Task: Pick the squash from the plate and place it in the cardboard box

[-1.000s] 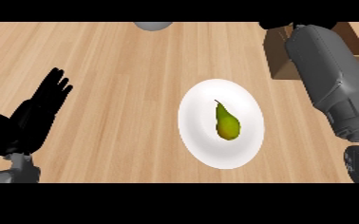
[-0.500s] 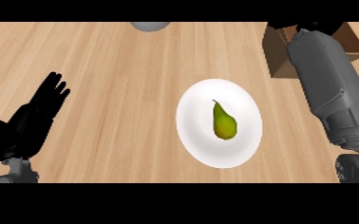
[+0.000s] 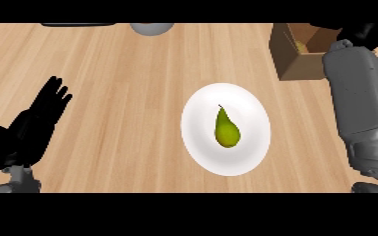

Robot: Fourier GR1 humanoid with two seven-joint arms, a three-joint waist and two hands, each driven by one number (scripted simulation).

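A green, pear-shaped squash [image 3: 226, 129] lies in the middle of a white plate [image 3: 203, 145] at the centre of the wooden counter. The open cardboard box [image 3: 294, 60] stands at the back right, apart from the plate. My grey right forearm [image 3: 356, 100] runs up the right edge beside the plate. Its black hand [image 3: 360, 31] is over the box's far right side and is cut off at the top of the view. My left hand [image 3: 38, 120] rests open at the left edge, fingers up, far from the plate.
A grey round object [image 3: 151, 28] shows partly at the back centre. A dark flat thing [image 3: 77, 24] lies along the back left edge. Bare wood stretches between my left hand and the plate.
My right forearm has swung to the right, uncovering the cardboard box's left side. The squash, the plate and my left hand have stayed in place.
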